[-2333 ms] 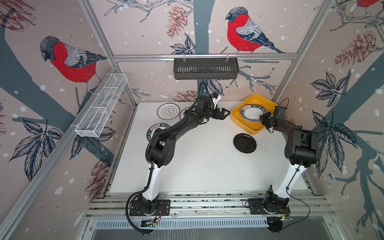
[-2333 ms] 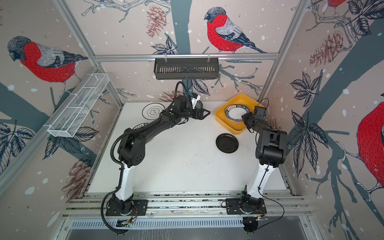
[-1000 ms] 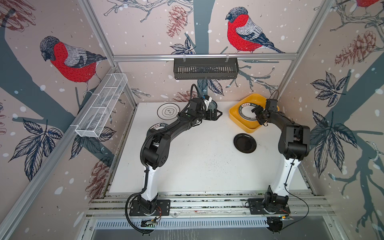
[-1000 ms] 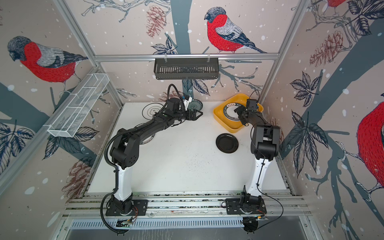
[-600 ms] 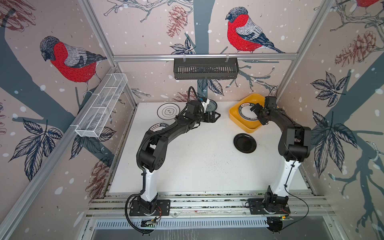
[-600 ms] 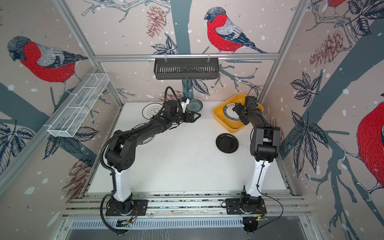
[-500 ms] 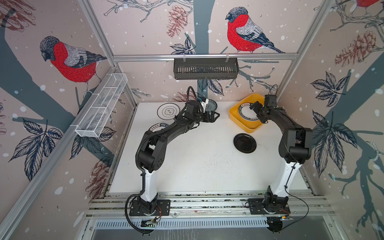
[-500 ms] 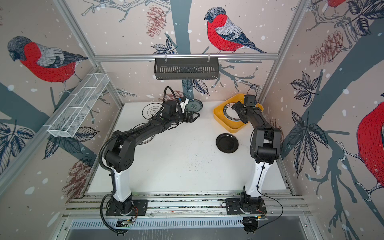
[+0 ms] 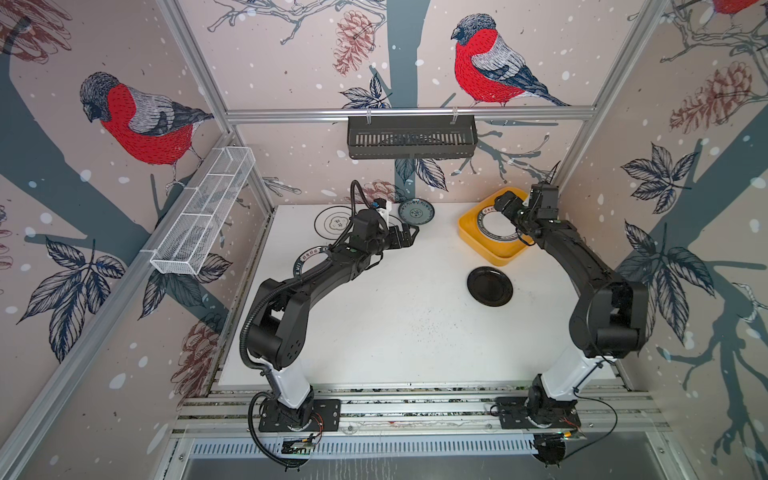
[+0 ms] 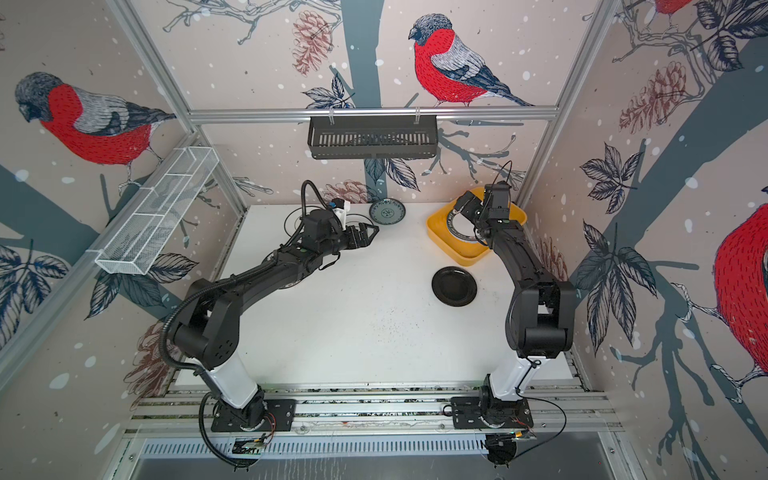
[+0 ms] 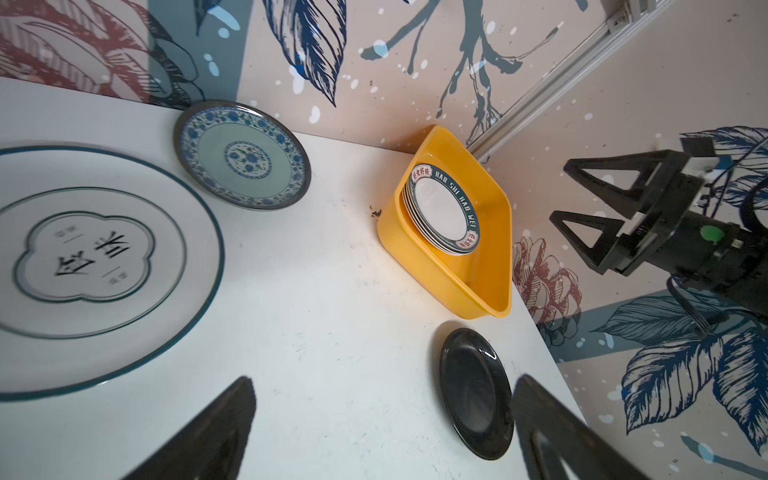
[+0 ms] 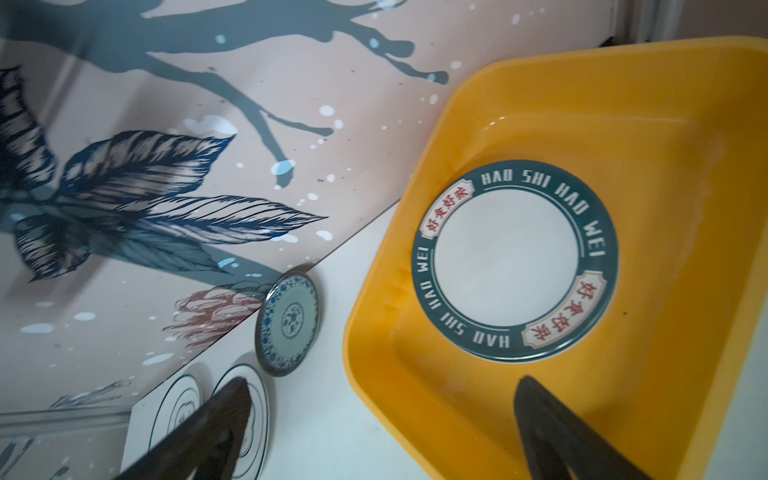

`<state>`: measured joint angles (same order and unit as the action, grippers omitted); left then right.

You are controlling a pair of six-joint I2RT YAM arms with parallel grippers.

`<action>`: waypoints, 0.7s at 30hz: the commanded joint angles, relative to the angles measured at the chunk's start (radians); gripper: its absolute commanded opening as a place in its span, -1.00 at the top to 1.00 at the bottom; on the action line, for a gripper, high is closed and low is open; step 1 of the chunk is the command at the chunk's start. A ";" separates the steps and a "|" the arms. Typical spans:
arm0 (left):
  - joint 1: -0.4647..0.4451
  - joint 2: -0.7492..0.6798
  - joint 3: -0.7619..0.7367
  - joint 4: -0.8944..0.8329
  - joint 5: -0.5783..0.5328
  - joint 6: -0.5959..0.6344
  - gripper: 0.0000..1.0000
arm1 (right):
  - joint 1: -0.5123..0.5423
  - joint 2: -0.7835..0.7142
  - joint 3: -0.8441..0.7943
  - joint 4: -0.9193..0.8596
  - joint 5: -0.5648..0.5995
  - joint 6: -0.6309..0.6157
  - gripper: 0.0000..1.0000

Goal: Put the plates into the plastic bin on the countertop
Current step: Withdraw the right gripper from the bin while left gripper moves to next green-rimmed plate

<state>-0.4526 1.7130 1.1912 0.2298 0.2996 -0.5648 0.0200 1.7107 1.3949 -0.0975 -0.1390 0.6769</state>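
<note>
1. The left tool [image 9: 409,237] is spread and empty. It hovers over the surface [image 9: 374,332] well apart from the bin [image 9: 468,237], on the left arm's side. The right tool [image 9: 503,206] is also spread and empty, above the stack [image 12: 511,259] inside the bin.
2. The black plate [image 9: 489,286] lies flat just in front of the bin but the teal one is probably the right tool's next pick. Rise clear of the bin's rim before dropping to the plate's edge.
3. A lettered plate [image 9: 305,259] sits far from the bin, partly under the left arm, and is probably the left tool's next pick.
4. The teal plate [image 9: 416,212] lies by the back wall, level with the bin's far half and just beyond the left tool. Slip one finger under its rim, pinch it, then lift it over the bin's wall.
5. A thin-rimmed plate [image 9: 332,222] lies farther from the bin.
</note>
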 commanded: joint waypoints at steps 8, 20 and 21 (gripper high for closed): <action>0.141 -0.278 -0.283 -0.027 -0.170 -0.151 -0.92 | 0.119 -0.118 -0.099 0.159 -0.198 -0.125 -0.99; 0.455 -0.530 -0.540 -0.209 -0.122 -0.244 -0.88 | 0.336 -0.094 -0.115 0.222 -0.368 -0.162 -0.99; 0.478 -0.540 -0.555 -0.220 -0.108 -0.247 -0.88 | 0.348 -0.089 -0.109 0.222 -0.384 -0.162 -0.99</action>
<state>-0.0177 1.1973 0.6621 0.0704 0.1604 -0.7837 0.3435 1.6085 1.2690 0.0784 -0.4530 0.5270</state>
